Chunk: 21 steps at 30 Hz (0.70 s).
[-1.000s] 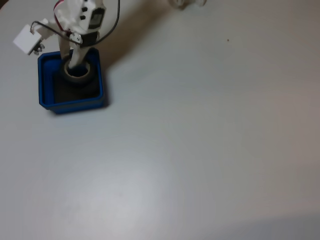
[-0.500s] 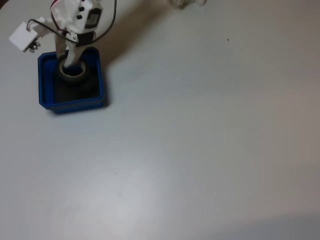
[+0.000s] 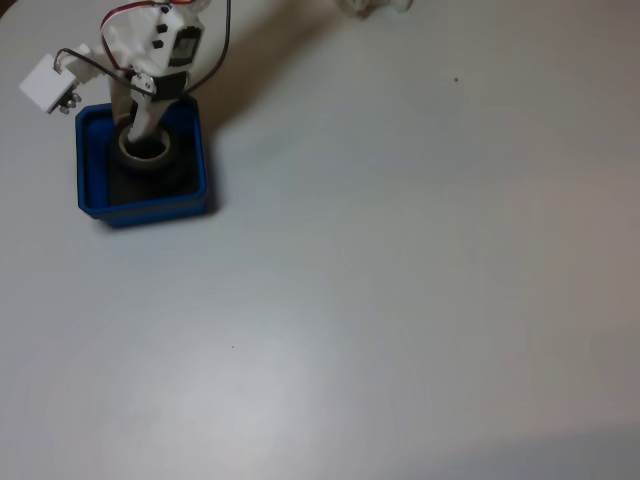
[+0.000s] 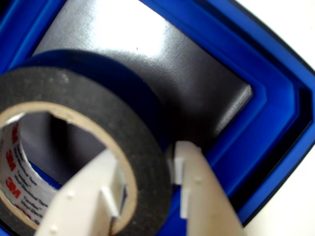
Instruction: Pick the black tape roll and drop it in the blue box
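In the fixed view the blue box [image 3: 140, 210] sits at the upper left of the pale table. The black tape roll [image 3: 163, 152] is inside it, in the back half. My white gripper [image 3: 140, 140] reaches down into the box from behind. In the wrist view the black tape roll [image 4: 74, 88] shows its beige core, tilted over the dark floor of the blue box [image 4: 275, 113]. My gripper [image 4: 147, 157] straddles the roll's wall, one finger inside the ring and one outside, shut on it.
A white camera block [image 3: 45, 82] on the arm juts out just beyond the box's back left corner, with cables above it. A small white object [image 3: 375, 5] lies at the table's top edge.
The gripper and roll have shifted slightly left and lower within the box over the last second.
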Each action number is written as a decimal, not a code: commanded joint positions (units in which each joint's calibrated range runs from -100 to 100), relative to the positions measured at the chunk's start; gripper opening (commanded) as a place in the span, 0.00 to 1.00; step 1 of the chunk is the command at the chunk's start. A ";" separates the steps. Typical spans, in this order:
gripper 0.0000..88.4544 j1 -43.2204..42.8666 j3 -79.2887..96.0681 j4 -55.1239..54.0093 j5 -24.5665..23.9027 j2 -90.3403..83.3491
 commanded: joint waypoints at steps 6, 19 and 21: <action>0.01 0.09 -2.43 -1.10 0.35 1.44; 0.10 -0.30 -2.43 -1.18 0.35 1.44; 0.10 -0.40 -2.43 -1.18 0.35 1.52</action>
